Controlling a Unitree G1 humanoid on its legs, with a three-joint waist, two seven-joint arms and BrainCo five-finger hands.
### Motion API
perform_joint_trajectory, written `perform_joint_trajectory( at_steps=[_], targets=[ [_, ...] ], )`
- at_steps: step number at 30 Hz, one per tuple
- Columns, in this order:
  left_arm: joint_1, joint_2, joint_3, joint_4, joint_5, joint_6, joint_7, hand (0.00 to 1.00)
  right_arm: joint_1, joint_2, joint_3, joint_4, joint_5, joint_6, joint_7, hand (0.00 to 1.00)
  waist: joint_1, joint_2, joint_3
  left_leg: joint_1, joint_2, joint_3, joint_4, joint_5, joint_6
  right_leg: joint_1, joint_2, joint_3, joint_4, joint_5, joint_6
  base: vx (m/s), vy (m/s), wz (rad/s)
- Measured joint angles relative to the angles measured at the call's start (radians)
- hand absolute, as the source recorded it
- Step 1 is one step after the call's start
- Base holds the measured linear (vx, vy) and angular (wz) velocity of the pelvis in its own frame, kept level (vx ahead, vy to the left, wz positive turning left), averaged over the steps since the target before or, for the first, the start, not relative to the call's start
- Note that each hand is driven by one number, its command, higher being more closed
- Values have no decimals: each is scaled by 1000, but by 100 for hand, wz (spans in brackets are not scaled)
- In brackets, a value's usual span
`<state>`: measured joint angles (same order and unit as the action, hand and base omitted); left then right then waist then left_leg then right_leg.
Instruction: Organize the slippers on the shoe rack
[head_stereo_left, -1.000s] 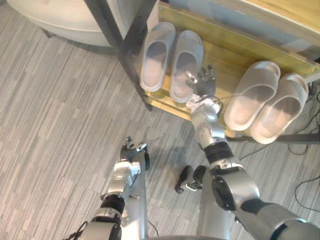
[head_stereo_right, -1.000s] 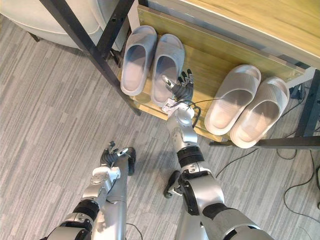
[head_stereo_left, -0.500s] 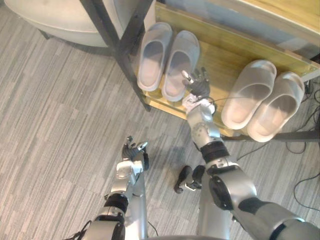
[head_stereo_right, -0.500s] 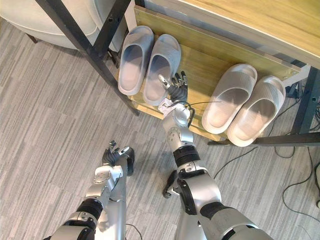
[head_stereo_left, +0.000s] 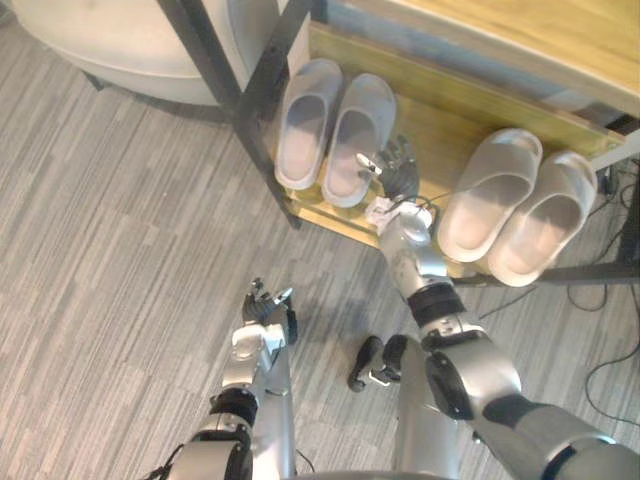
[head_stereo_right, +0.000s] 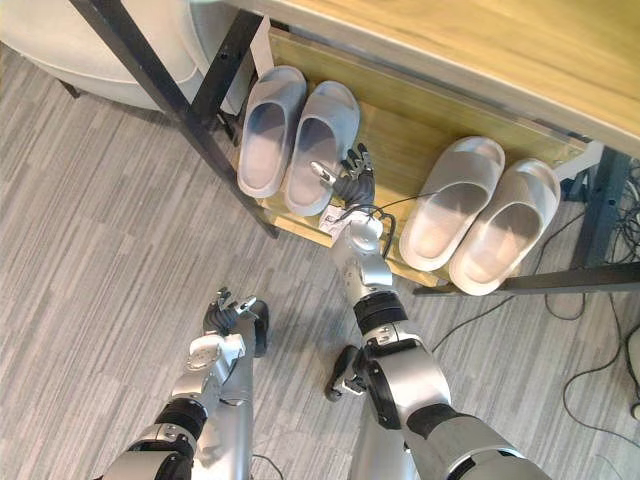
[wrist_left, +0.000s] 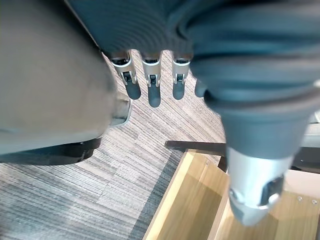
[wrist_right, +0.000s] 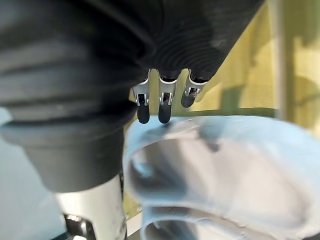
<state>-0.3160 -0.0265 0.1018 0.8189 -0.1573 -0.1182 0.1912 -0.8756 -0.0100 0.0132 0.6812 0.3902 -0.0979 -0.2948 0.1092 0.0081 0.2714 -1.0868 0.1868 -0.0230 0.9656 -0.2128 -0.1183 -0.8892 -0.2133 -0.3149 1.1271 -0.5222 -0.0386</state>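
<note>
Looking like an office-type room that's doubling as a home entryway: grey striped carpet (head_stereo_left: 120, 230) is covering the floor, slippers (head_stereo_right: 265, 145) are sitting in pairs on a low wooden shoe rack (head_stereo_right: 402, 140), and a pale rounded seat (head_stereo_left: 120, 40) is peeking in at the upper left.

Grey striped carpet (head_stereo_left: 100, 250) covered the floor, a pale rounded seat (head_stereo_left: 110, 40) stood at the far left, and a light wooden top (head_stereo_right: 500, 50) rested on slanting black metal legs (head_stereo_right: 150, 85).
</note>
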Motion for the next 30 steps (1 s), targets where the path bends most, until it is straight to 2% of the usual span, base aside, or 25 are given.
perform_joint_trajectory(
  at_steps=[8, 15, 18, 21, 23, 27, 30],
  targets=[
    [23, -8, 0, 31, 1, 14, -17, 0, 74, 0, 2, -11, -45, 13, 15, 0, -8, -2, 13, 130, 20, 34, -78, 3, 6, 124, 23, 5, -117, 47, 14, 25, 79, -10],
    [119, -7, -3, 49, 20, 17, -29, 0, 298, -9, 121, -261, -157, 17, 58, 0, -38, -8, 10, 366, 31, 107, -246, 21, 31, 343, 44, 15, -328, 126, 42, 44, 106, -11],
    [172, 0, -26, 59, 50, 17, -43, 0, 467, -11, 169, -373, -242, 15, 91, 0, -54, -25, -3, 492, 29, 166, -352, 42, 39, 460, 45, 18, -451, 169, 63, 71, 66, -3],
    [205, 28, -85, 85, 78, 16, -50, 0, 594, -17, 190, -399, -296, 9, 121, 0, -59, -51, -30, 582, 7, 190, -457, 71, 41, 542, 48, 19, -559, 207, 76, 118, 48, 0],
    [225, 53, -140, 124, 98, 16, -70, 0, 689, -41, 193, -387, -344, 7, 152, 0, -66, -70, -59, 660, -23, 205, -567, 114, 43, 610, 48, 17, -669, 249, 89, 157, 46, 4],
    [261, 69, -184, 135, 120, 15, -89, 0, 789, -83, 179, -346, -392, 1, 193, 0, -94, -70, -73, 778, -60, 230, -684, 150, 51, 718, 41, 20, -779, 293, 111, 157, 44, -1],
    [284, 97, -240, 141, 139, 14, -101, 0, 876, -84, 143, -253, -394, -8, 217, 0, -108, -63, -111, 877, -81, 261, -800, 188, 53, 791, 44, 36, -873, 335, 122, 103, 20, -18]
  ],
)
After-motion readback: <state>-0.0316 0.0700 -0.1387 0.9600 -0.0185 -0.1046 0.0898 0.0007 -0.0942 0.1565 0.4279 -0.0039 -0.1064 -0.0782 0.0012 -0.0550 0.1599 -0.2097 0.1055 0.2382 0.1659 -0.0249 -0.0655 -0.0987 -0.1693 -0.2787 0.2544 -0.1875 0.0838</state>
